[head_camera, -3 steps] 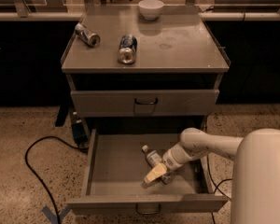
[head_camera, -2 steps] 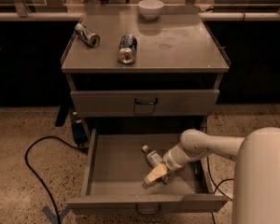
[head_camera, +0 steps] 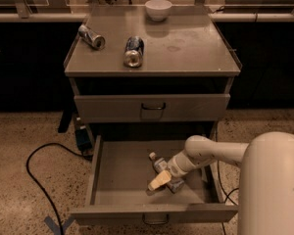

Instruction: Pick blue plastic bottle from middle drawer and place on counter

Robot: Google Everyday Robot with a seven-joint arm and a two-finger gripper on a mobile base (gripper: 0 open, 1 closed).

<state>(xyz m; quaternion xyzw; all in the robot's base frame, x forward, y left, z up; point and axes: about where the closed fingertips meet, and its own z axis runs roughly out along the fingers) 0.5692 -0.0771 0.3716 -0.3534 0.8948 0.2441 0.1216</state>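
Observation:
The blue plastic bottle lies on its side in the open middle drawer, right of centre, with its white cap pointing to the back left. My gripper reaches in from the right on a white arm. It sits low over the bottle's body, touching or nearly touching it. The counter is the grey top of the cabinet above.
Two drink cans lie on the counter's left half and a white bowl stands at its back edge. The drawer above is shut. A black cable and a small blue item lie on the floor at left.

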